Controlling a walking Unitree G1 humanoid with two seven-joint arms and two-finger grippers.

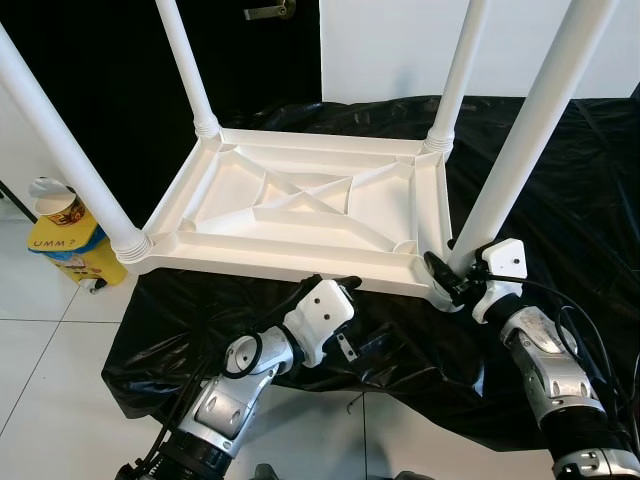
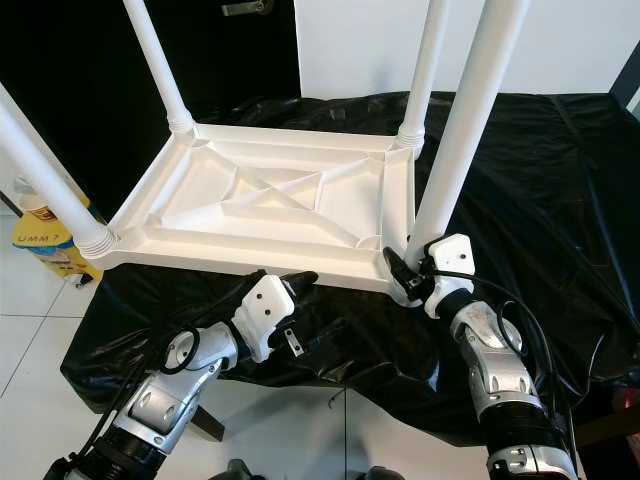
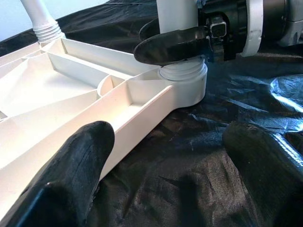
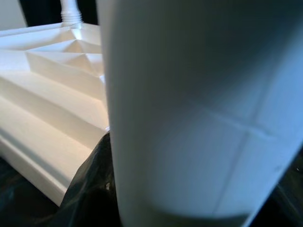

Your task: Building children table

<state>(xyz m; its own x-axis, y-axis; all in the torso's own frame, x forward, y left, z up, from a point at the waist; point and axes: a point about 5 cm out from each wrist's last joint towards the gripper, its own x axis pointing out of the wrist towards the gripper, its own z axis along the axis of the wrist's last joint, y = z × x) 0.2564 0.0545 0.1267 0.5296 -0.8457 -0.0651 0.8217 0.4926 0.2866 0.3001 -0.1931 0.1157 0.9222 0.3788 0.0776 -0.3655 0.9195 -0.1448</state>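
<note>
A white plastic children's table (image 1: 300, 200) lies upside down on a black sheet, its four legs pointing up. My right gripper (image 1: 450, 272) is shut around the base of the near right leg (image 1: 520, 130), just above its socket (image 3: 184, 82). In the left wrist view one of its black fingers (image 3: 175, 45) wraps across the front of that leg. The leg (image 4: 199, 109) sits very close in the right wrist view. My left gripper (image 1: 335, 285) hovers open at the table's near edge, one finger (image 3: 80, 165) beside the rim and nothing between the fingers.
The black plastic sheet (image 1: 560, 180) covers the work table under the children's table and spreads to the right. A yellow container (image 1: 70, 245) with a paper cup on top stands on white tiles at the left. A dark door (image 1: 100, 60) and a white wall lie behind.
</note>
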